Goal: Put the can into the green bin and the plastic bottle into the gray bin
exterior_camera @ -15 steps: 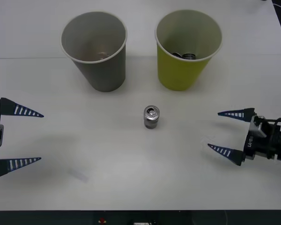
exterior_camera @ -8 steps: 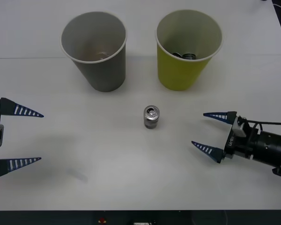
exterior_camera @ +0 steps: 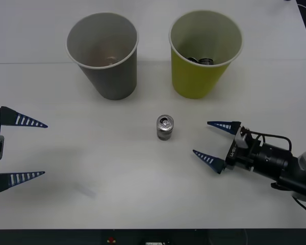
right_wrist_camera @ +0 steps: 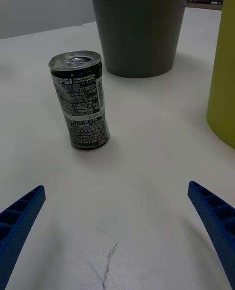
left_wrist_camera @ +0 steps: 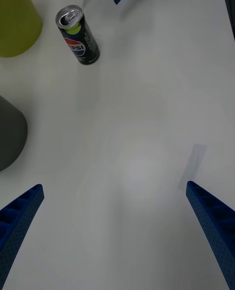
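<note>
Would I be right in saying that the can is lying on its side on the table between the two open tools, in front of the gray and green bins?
Not quite: the can stands upright, pull-tab top up, as the right wrist view shows. The rest holds: it is on the table between the open left tool and open right tool, in front of the gray bin and green bin.

can point(exterior_camera: 164, 127): table point(exterior_camera: 117, 204) centre
gray bin point(exterior_camera: 104, 53): 11 o'clock of can
green bin point(exterior_camera: 204, 53): 1 o'clock

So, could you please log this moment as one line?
right gripper: open, nearing can | left gripper: open, idle | can: upright on table
</note>
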Motion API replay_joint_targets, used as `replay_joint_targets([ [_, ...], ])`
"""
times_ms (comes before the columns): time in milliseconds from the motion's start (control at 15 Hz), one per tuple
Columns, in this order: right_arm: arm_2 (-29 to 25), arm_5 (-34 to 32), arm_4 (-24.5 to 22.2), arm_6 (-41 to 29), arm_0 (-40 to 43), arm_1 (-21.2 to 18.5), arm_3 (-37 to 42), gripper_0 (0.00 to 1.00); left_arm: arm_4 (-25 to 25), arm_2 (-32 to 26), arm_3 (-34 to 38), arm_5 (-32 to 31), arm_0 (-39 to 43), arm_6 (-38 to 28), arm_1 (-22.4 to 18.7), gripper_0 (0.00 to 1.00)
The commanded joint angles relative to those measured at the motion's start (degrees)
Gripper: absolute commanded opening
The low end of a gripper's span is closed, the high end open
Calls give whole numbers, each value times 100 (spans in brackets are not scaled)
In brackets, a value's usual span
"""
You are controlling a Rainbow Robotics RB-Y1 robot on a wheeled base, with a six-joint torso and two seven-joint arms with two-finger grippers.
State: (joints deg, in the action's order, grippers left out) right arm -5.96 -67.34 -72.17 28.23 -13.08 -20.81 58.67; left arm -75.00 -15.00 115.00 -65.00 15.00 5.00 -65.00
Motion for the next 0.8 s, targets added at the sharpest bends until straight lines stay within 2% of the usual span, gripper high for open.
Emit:
replay_joint_targets([
  [67,51,37,1,16,-63,174,-31,100,0,0,0,0,0,0,0,100],
  [800,491,757,10,104,-309,912,-31,100,0,0,0,0,0,0,0,100],
])
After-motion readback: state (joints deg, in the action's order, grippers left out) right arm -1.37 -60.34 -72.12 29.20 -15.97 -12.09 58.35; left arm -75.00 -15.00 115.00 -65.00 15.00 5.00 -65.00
